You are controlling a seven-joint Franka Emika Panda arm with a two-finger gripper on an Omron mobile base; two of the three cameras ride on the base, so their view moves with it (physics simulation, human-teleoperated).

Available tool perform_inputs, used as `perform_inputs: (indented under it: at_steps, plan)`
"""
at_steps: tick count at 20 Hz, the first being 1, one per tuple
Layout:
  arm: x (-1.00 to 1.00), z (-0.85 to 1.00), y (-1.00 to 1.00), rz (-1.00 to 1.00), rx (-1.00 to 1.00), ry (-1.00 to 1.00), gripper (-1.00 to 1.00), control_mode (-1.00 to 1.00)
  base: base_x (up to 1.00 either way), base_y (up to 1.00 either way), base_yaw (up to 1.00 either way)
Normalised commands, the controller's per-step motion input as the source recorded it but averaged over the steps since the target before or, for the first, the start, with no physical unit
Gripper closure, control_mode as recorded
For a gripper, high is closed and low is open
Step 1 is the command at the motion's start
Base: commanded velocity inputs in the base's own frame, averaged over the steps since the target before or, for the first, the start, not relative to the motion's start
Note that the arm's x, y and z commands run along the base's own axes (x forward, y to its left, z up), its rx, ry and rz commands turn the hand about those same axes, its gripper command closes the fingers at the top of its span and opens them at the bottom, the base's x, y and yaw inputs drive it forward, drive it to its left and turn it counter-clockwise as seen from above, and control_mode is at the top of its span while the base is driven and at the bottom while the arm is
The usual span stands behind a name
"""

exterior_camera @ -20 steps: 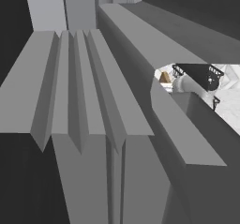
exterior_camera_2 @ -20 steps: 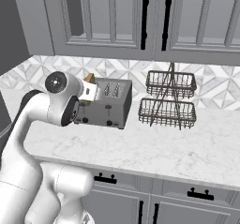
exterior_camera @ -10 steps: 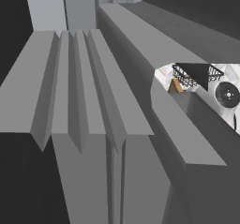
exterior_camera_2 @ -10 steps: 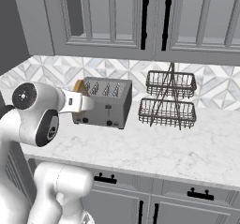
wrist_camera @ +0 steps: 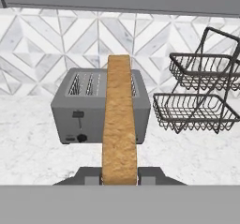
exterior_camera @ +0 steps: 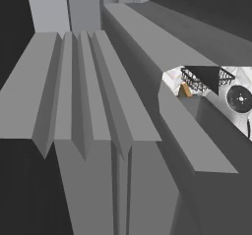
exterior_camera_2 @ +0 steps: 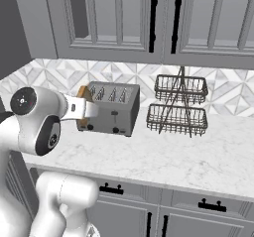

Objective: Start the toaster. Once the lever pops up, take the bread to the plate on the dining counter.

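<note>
Hand view, gripper: the gripper [wrist_camera: 120, 180] is closed on the bread [wrist_camera: 119, 124], one dark fingertip on each side of the slice's near end.
Bread: a tan slice seen edge-on, running up the middle of the hand view, lifted clear in front of the toaster [wrist_camera: 101, 107] and overlapping its front face from this angle.
Arm pose, right base view: the white arm rises at the near left, folds at a big rounded joint with a dark round cap, and its hand reaches right toward the toaster's [exterior_camera_2: 111, 108] left end, about level with it; the bread [exterior_camera_2: 84, 93] shows as a brown sliver just past the hand.
Table: white marble-look table [wrist_camera: 33, 138] under grey upper cabinets, with grey drawers and dark handles below.
Toaster: grey, four slots on top, a lever slot and a round dark knob on the near face; it stands toward the far wall.
Wire rack: a dark two-tier basket rack [wrist_camera: 199, 94] just right of the toaster, apart from it.
Wall: pale tiles in a diamond pattern [wrist_camera: 51, 45] behind both.
Writing: no legible lettering on the toaster or elsewhere.
Left base view: grey cabinet panels [exterior_camera: 83, 106] close up; a small gap at right shows the bread [exterior_camera: 185, 89] and the rack [exterior_camera: 204, 79].
</note>
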Motion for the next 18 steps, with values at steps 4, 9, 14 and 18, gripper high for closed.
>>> perform_inputs:
  at_steps: [4,9,14,18]
  plan:
    - [-0.07,0.00,-0.01,0.00,0.00,-0.02,1.00,1.00,-0.01,-0.10,-0.01]
    - [0.00,0.00,0.00,0.00,0.00,0.00,1.00,1.00,-0.43,-0.69,-0.37]
    - [0.00,0.00,0.00,0.00,0.00,0.00,1.00,1.00,-0.22,-0.86,-0.52]
    - [0.00,0.00,0.00,0.00,0.00,0.00,1.00,1.00,0.17,-0.69,-0.75]
